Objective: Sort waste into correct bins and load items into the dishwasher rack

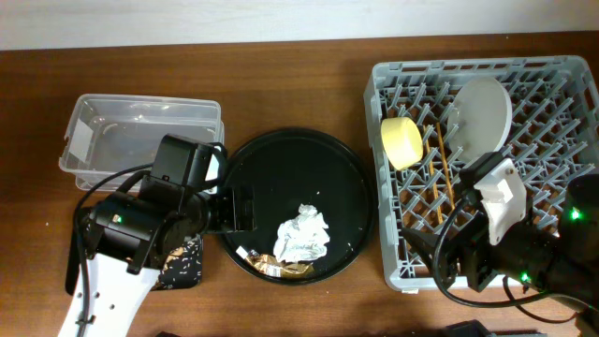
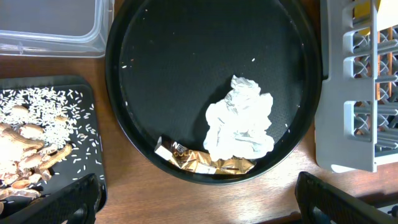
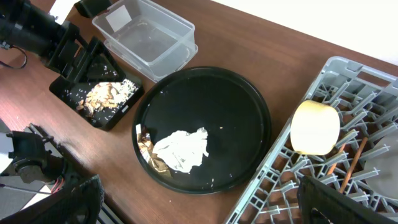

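White napkin (image 2: 241,127) and foil wrapper (image 2: 200,162) are lying at the round tray's (image 2: 186,62) near edge; yellow bowl (image 1: 401,141), plate (image 1: 481,110), chopsticks (image 1: 442,168) are sitting in the rack (image 1: 387,225), right. We are holding left fingers (image 2: 68,200) and right fingers (image 3: 345,200) wide, empty.

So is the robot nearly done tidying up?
About halfway. Done: the yellow bowl, plate and chopsticks sit in the dishwasher rack, and food scraps lie in the small black tray. In hand: nothing; the left gripper and right gripper are both open and empty. Left: the crumpled napkin and foil wrapper on the round black tray need binning, and the clear tub is empty.
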Robot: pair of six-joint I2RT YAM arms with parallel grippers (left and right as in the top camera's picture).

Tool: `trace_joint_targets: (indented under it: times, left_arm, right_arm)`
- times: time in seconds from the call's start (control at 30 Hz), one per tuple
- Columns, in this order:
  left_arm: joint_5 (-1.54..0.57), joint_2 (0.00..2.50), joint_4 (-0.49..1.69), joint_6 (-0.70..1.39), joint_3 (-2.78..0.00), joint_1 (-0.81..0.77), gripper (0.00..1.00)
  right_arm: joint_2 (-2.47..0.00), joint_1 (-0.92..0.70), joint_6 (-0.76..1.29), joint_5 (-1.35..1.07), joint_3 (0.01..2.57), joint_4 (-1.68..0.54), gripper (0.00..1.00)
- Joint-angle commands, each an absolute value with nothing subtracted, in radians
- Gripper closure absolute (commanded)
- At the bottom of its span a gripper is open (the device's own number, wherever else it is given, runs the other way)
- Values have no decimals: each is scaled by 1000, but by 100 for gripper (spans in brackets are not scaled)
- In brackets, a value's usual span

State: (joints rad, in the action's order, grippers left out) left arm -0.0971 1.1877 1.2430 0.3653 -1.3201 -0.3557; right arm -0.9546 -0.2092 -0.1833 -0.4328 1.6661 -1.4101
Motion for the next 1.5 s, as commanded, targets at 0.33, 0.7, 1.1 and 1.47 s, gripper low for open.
trace_joint_targets:
  times: [0.33, 0.7, 1.1, 1.47]
  left_arm:
    - [-100, 1185, 1244, 353, -1321, -350, 1]
    - [-100, 1185, 1243, 353, -1321, -350, 1]
    - [-100, 1185, 1244, 353, -1321, -350, 1]
    - [-100, 1185, 1244, 353, -1321, -350, 1]
  right_arm:
    - [-716, -131, -345, -275, 1366, -1191, 2]
    - [-15, -44, -362, -284, 338, -710, 2]
    - [-3, -44, -362, -279, 116, -389, 2]
    - [-4, -44, -362, -279, 112, -370, 2]
